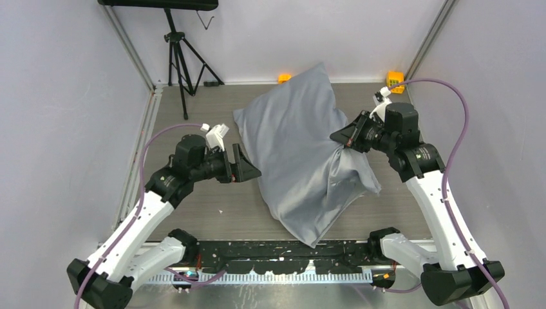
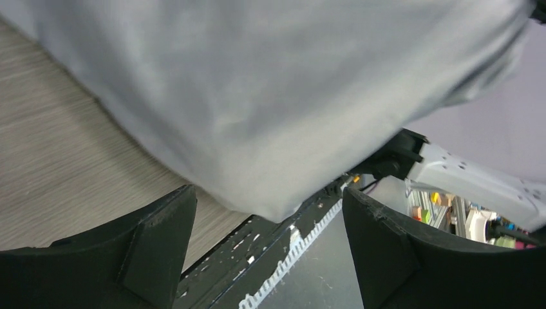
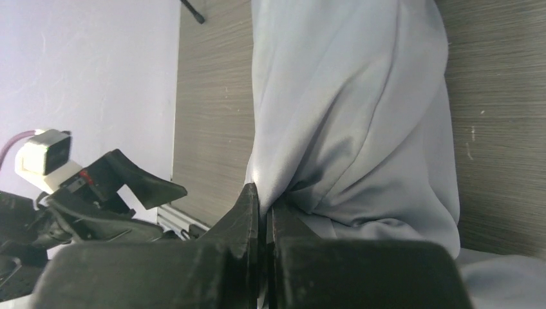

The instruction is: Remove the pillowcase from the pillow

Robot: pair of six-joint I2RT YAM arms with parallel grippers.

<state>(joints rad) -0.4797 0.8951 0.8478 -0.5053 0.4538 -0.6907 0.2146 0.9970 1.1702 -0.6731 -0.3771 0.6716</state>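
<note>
Pillowcase [image 1: 302, 154] covering the pillow fully, so removal is barely beginning.
Lying diagonally mid-worktop [image 1: 193, 109], no white/yellow showing; R claw [image 1: 339, 138] is pinching a fold at its right edge, jaws pressed together on cloth; L claw [image 1: 243, 165] is hovering spread just beside the left edge, gripping nothing. Whole pull-off is remaining.

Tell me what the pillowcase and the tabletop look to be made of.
Pillowcase: thin woven cloth, probably cotton or polyester, with a faint sheen; it falls in soft folds and bunches where the right end effector pinches it. Tabletop: grey wood-grain laminate by the look, matte, with fine straight streaks.
</note>
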